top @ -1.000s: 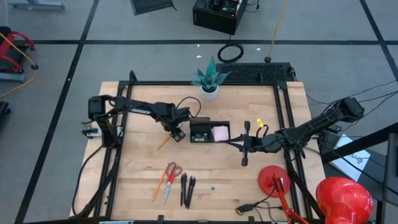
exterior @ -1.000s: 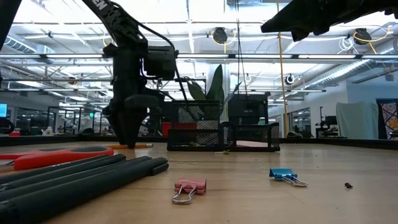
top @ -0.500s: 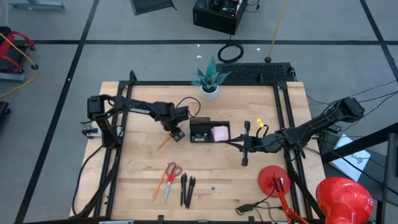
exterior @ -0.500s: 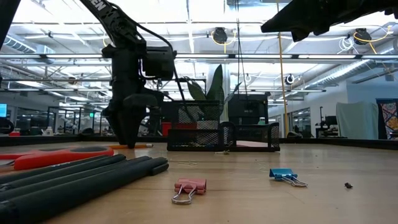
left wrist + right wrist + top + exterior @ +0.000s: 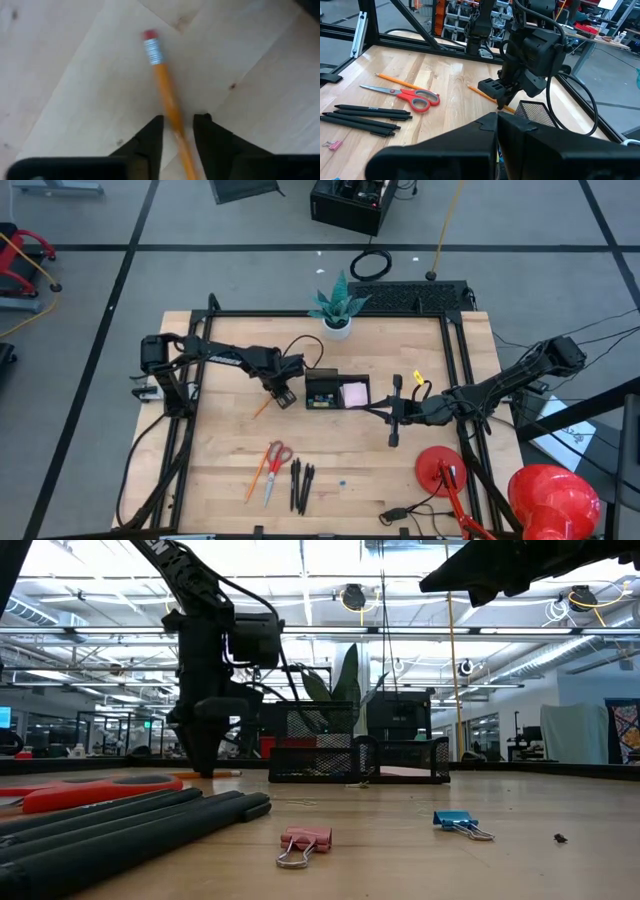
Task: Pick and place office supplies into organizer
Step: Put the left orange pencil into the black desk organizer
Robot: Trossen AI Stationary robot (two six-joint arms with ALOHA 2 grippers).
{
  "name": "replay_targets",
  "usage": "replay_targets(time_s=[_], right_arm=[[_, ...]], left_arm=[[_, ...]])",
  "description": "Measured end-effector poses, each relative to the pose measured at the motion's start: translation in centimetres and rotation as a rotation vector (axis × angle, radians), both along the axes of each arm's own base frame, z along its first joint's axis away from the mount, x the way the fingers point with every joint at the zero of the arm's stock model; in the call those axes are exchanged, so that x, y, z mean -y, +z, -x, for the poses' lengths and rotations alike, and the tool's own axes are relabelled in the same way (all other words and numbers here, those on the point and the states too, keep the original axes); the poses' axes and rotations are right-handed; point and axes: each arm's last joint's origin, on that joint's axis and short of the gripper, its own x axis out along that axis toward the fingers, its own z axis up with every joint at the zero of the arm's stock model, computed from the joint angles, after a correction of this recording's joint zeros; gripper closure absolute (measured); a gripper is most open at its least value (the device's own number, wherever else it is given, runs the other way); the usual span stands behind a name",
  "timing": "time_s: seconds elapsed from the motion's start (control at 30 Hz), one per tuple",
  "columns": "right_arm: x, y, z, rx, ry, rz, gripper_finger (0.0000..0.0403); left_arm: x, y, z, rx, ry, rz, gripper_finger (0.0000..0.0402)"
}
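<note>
We find the orange pencil [image 5: 167,100] lying flat on the worktop [image 5: 220,460], just left of the black organizer [image 5: 325,392], its shaft running between the fingers [image 5: 150,137] of the left claw [image 5: 177,120]. That claw stands partly open astride the pencil, which still rests on the wood. The right claw [image 5: 497,119] hangs closed, empty, right of the organizer.

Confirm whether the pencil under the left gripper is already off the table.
No: the pencil lies flat on the wood between the left gripper's fingers.
</note>
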Motion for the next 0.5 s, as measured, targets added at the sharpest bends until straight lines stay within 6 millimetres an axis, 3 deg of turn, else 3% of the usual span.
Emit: replay_targets(time_s=[0.3, 0.5], right_arm=[[0.0, 0.0, 0.0, 0.0, 0.0, 0.001, 0.0399], [0.0, 0.0, 0.0, 0.0, 0.0, 0.002, 0.0399]], left_arm=[[-0.04, 0.01, 0.06, -0.005, -0.02, 0.002, 0.0386], [-0.03, 0.02, 0.05, -0.004, -0.052, 0.002, 0.0386]])
